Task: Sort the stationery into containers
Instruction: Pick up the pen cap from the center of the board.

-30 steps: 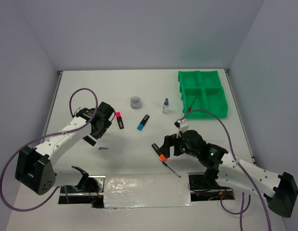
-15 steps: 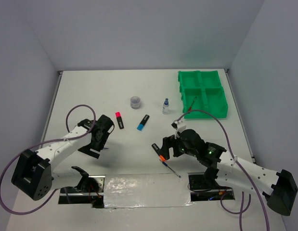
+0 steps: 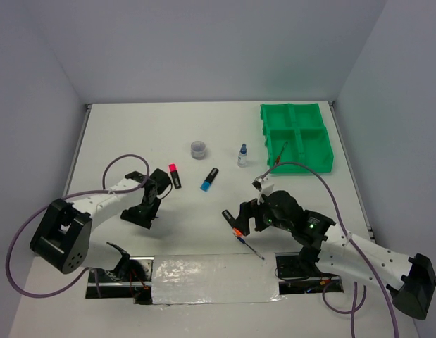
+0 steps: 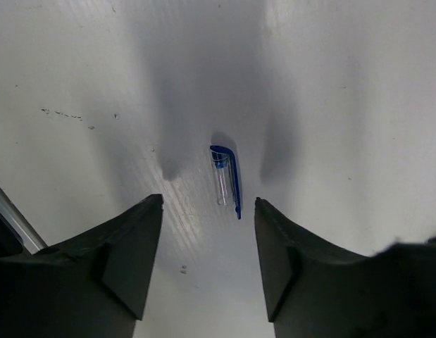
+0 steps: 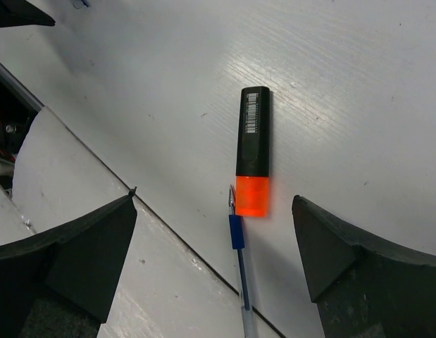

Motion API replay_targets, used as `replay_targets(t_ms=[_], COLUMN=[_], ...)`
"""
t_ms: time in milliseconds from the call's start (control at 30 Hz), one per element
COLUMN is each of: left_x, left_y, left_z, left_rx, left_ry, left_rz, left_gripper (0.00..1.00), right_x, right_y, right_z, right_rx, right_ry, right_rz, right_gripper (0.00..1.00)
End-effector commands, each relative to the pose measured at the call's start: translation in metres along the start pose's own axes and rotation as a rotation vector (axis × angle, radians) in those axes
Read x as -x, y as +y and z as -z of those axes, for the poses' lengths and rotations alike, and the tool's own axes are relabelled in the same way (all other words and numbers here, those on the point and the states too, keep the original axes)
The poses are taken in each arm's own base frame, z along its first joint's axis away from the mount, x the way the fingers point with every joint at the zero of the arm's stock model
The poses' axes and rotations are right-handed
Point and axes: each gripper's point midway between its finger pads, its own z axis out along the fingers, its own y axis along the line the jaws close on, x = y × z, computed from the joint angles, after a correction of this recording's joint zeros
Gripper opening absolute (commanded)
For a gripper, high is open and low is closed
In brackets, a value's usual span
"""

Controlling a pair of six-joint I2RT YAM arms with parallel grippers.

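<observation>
From above, my left gripper (image 3: 143,211) hangs low over the near-left part of the white table (image 3: 133,134). My right gripper (image 3: 239,220) sits over the orange highlighter (image 3: 232,222) near the middle. The green tray (image 3: 302,167) stands at the far right, well apart from both, with the pink highlighter (image 3: 175,176), blue highlighter (image 3: 209,179), grey tub (image 3: 198,149) and small bottle (image 3: 242,156) lying in between. Through my left wrist, my jaws stand partly open and hold nothing. A blue pen cap (image 4: 227,179) lies flat just beyond my fingertips (image 4: 133,239), in line with the gap. It is tiny, smooth, hard plastic, clear with a blue clip, so I judge I should ease forward until it is centred. Then I should drop right to the table and pinch across its narrow width, or it will squirt free. Through my right wrist, my jaws gape wide and empty either side of the stubby, flat-sided black highlighter body. A thin blue pen (image 5: 236,232) lies just beside its orange end. Whether the two touch I cannot tell, so I would grip the black barrel only.
</observation>
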Motion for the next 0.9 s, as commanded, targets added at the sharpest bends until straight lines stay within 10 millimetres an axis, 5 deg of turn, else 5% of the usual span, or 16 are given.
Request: replay_targets(t_ms=[0,400,433,500,533,867], left_x=[-0.004,-0.005,-0.006,-0.010,-0.011,-0.003], left_y=[0.002,0.021,0.023,0.030,0.035,0.033], left_z=[-0.005,-0.038,-0.039,-0.044,-0.045,-0.044], left_rx=[0.028,0.100,0.107,0.143,0.166,0.075], left_ry=[0.005,-0.002,0.000,0.016,0.023,0.009], left_rz=[0.010,-0.014,-0.020,-0.023,-0.011,-0.087], left_gripper=[0.65,0.59,0.52,0.06,0.00,0.00], right_x=[0.007,0.008,0.008,0.008,0.008,0.010], right_y=[0.006,0.009,0.009,0.008,0.008,0.009], right_z=[0.001,0.003,0.003,0.003,0.003,0.006], right_rx=[0.035,0.054,0.052,0.050,0.049,0.050], right_ry=[-0.035,-0.047,-0.046,-0.046,-0.046,-0.061], right_rz=[0.020,0.025,0.024,0.024,0.024,0.015], right_gripper=[0.98,0.97,0.97,0.97,0.97,0.97])
